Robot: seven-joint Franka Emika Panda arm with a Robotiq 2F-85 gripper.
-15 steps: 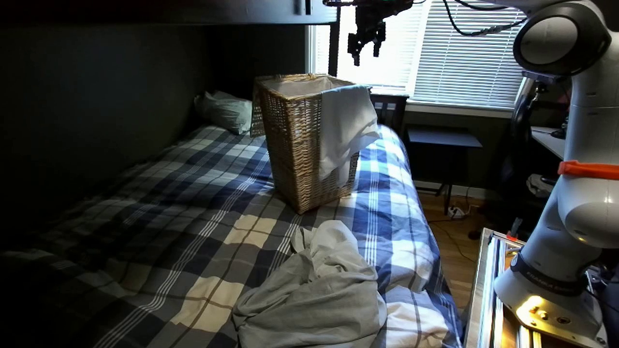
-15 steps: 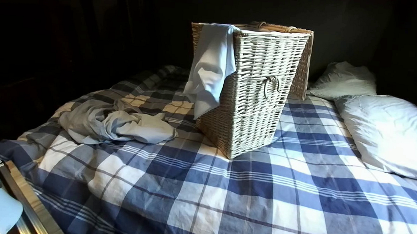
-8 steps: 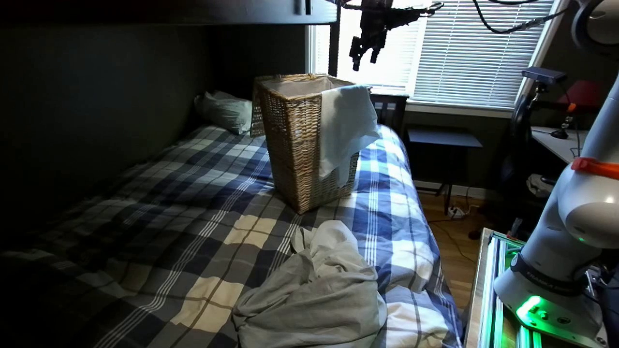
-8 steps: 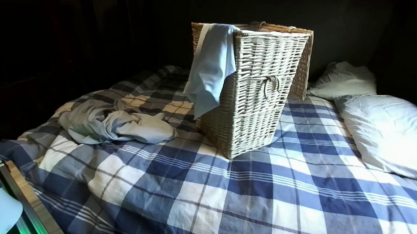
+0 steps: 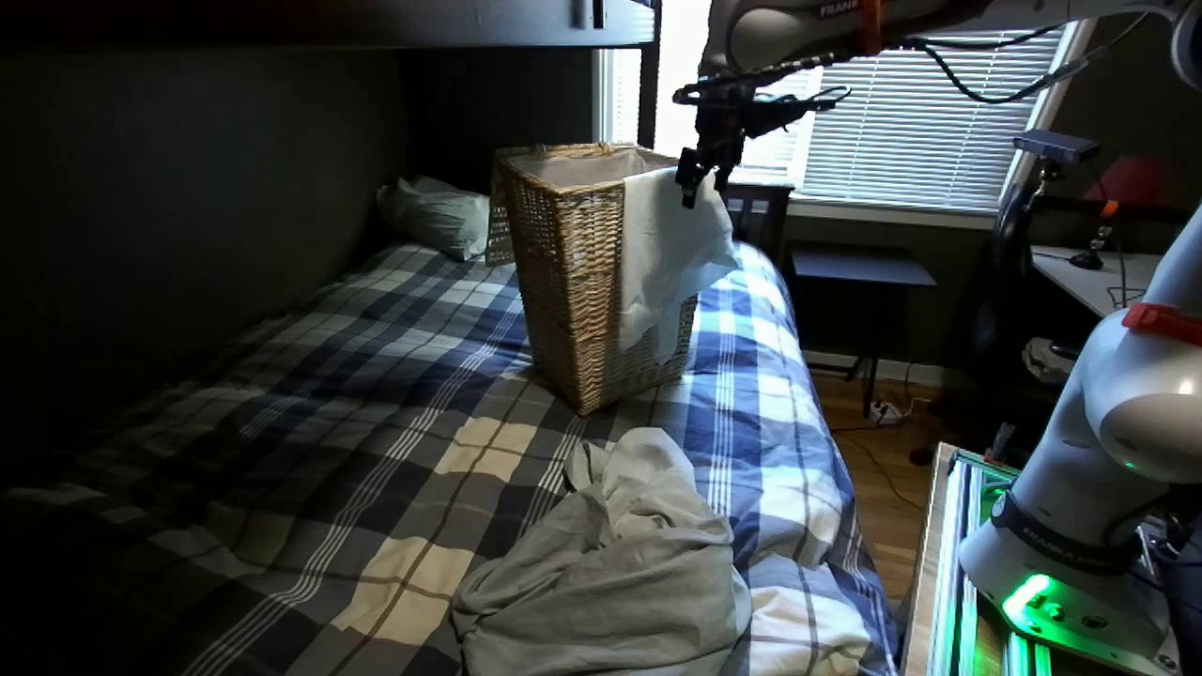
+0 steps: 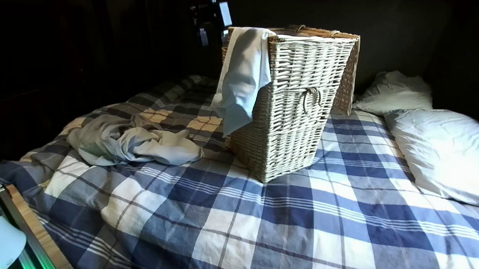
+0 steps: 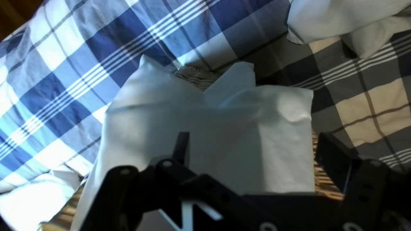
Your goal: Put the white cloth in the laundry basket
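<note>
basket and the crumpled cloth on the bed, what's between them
A strip of plaid bedspread lies between the basket and the crumpled cloth, showing in both exterior views.

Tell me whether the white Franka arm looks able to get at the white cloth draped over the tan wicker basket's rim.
Likely yes: the open black gripper hangs close to the white cloth, and nothing visible stands between them.
</note>
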